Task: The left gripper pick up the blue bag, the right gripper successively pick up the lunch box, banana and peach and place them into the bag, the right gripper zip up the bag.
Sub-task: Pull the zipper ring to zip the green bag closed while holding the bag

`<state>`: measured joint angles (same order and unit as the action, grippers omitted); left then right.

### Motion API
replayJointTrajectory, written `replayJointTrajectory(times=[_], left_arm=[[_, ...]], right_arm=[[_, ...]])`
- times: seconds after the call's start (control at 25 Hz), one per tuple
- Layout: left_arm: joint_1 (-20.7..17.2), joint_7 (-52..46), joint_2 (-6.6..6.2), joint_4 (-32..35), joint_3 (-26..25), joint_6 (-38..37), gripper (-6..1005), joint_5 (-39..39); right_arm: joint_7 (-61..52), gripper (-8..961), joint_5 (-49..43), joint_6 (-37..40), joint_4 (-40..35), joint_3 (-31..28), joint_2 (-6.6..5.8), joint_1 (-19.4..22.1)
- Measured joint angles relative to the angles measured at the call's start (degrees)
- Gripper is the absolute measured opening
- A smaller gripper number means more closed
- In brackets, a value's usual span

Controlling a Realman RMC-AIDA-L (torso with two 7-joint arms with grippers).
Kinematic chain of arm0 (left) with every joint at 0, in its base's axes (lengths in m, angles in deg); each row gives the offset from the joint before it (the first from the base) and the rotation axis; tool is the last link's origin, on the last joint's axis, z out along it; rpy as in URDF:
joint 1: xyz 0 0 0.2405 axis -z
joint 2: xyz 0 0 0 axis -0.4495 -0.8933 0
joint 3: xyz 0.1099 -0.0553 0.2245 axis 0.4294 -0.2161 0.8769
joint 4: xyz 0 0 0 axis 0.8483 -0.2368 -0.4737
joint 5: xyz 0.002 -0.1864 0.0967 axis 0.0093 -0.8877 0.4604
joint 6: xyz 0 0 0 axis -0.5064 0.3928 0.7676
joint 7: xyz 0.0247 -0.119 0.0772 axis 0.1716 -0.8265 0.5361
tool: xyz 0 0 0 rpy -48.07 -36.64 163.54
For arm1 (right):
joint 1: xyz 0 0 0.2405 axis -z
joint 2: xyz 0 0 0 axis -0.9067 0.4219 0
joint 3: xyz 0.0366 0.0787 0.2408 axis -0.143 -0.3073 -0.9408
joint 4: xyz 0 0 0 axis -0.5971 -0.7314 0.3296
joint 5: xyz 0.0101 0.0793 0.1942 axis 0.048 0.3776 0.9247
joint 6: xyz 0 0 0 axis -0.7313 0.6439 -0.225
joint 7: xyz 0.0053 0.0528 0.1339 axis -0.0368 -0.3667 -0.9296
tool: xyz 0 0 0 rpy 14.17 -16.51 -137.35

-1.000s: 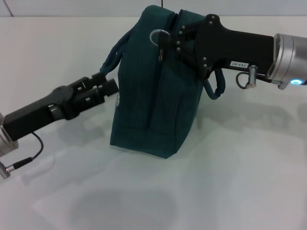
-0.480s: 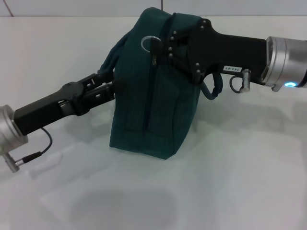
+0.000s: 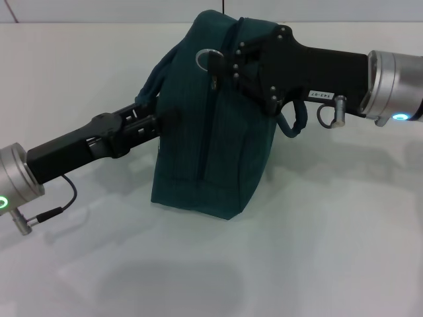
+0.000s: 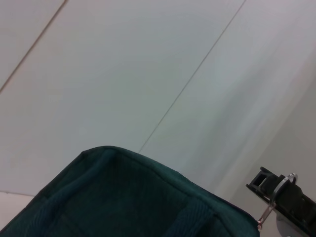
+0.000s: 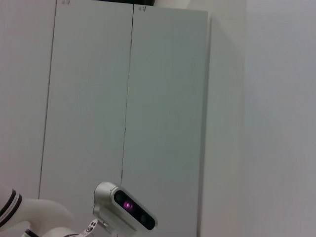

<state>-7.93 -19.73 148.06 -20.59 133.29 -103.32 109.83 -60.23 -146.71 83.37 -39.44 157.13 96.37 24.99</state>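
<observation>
White bench (image 3: 344,251) carries only one item in the head view: the large dark teal fabric bag with padded loop handles (image 3: 211,132), standing upright near the middle, its zipper line running along the top ridge.

We note the right tool (image 3: 221,61), a black two-fingered claw on a black arm with a silver wrist, reaching in from the right along the top of the bag. Its tips sit at the metal ring zipper pull (image 3: 206,58), narrow, apparently pinching the pull; the ring lies just beyond the tips toward the bag's left end.

The left tool (image 3: 165,117) comes in from the lower left and meets the bag's left face just under the near handle (image 3: 153,82). Whether it grips fabric, we cannot tell.

Lunch box, banana and peach are not visible. We judge the zip step is in hand.
</observation>
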Motion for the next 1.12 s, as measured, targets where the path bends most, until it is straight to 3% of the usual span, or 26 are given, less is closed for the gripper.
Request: replayJointTrajectory(times=[0.24, 0.68, 0.88, 1.12], left_arm=[[0.05, 0.34, 0.03, -0.05, -0.06, 0.00, 535, 0.09], [0.96, 1.44, 0.22, -0.37, -0.03, -0.16, 299, -0.35], [2.10, 3.62, 0.32, -2.25, 0.07, -0.54, 90, -0.44], [2.87, 4.90, 0.25, -2.51, 1.99, -0.57, 55, -0.18]], right_arm=[[0.09, 57, 0.01, -0.02, 0.00, -0.08, 0.00, 0.07], [0.13, 61, 3.67, -0.17, 2.92, -0.10, 0.01, 0.03], [-0.13, 63, 4.71, -0.19, 4.26, -0.53, 0.00, -0.04], [-0.69, 66, 6.76, -0.74, 4.48, -0.66, -0.05, 0.06]])
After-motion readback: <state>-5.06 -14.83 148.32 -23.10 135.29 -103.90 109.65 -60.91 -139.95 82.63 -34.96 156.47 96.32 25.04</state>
